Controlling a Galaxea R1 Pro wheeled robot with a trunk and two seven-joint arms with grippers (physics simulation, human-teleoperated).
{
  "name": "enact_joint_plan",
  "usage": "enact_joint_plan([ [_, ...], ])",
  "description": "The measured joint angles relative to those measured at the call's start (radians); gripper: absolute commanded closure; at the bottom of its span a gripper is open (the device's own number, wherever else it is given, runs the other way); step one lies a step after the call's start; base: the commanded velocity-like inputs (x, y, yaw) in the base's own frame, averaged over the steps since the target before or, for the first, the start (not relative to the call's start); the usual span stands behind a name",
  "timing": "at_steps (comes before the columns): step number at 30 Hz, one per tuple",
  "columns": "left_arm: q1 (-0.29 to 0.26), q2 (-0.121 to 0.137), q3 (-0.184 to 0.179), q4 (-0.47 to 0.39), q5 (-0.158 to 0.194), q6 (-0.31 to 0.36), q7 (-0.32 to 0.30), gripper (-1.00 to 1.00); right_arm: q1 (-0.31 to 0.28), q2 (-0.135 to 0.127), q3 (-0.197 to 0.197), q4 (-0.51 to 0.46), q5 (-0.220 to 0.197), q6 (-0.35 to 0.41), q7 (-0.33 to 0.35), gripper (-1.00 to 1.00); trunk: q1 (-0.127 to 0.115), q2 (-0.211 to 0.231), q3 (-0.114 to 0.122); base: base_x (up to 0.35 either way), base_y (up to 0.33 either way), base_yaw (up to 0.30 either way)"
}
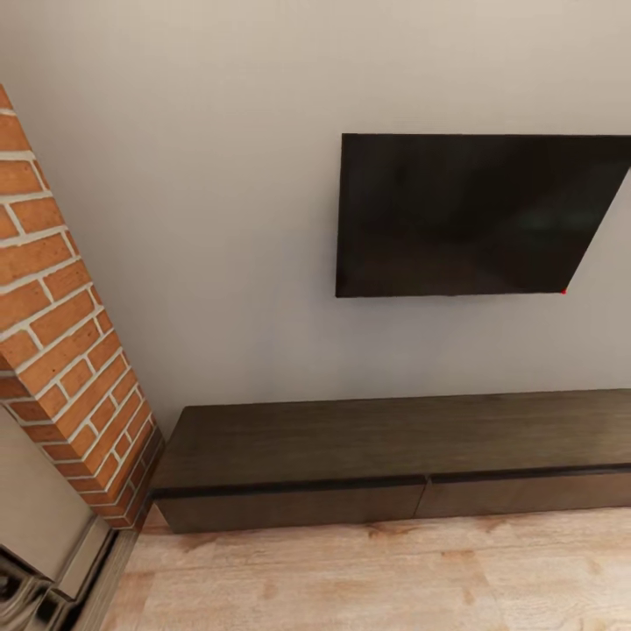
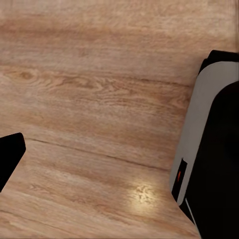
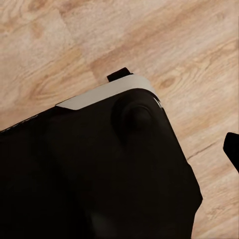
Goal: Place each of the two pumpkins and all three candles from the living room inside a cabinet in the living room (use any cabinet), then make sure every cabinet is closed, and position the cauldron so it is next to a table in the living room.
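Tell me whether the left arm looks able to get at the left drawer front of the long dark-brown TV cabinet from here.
Probably not yet: the dark-brown TV cabinet stands closed across a strip of wooden floor, and the left wrist camera looks down at floorboards beside the robot's base.

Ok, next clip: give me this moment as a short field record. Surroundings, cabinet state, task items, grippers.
setting: living room wall, wood floor
cabinet: long low dark-brown unit against the wall, both visible drawer fronts shut, top bare
television: dark screen on the wall above the cabinet
brick column: left of the cabinet
task items: no pumpkins, candles or cauldron in sight
grippers: state cannot be told; wrist views look down at the floor and the robot's base
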Motion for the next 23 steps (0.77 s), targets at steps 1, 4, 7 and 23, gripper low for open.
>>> enact_joint_plan([
  [1, 0.000, -0.001, 0.000, 0.000, 0.001, -0.001, 0.000, -1.00, 0.000, 0.000, 0.000, 0.000, 0.000, 0.000, 0.000, -1.00, 0.000, 0.000, 0.000, 0.000, 0.000, 0.000],
  [4, 0.000, -0.004, 0.001, 0.000, 0.003, -0.005, 0.001, -1.00, 0.000, -0.002, 0.000, -0.001, 0.000, -0.001, 0.001, -1.00, 0.000, 0.000, 0.000, 0.000, 0.000, 0.000],
  [7, 0.000, -0.001, 0.000, 0.000, 0.003, -0.007, 0.002, -1.00, 0.000, -0.006, 0.000, -0.001, 0.000, -0.002, 0.002, -1.00, 0.000, 0.000, 0.000, 0.000, 0.000, 0.000],
  [23, 0.000, -0.057, 0.004, 0.000, 0.010, -0.011, 0.001, -1.00, 0.000, -0.014, 0.001, -0.001, 0.004, -0.002, 0.001, -1.00, 0.000, 0.000, 0.000, 0.000, 0.000, 0.000],
])
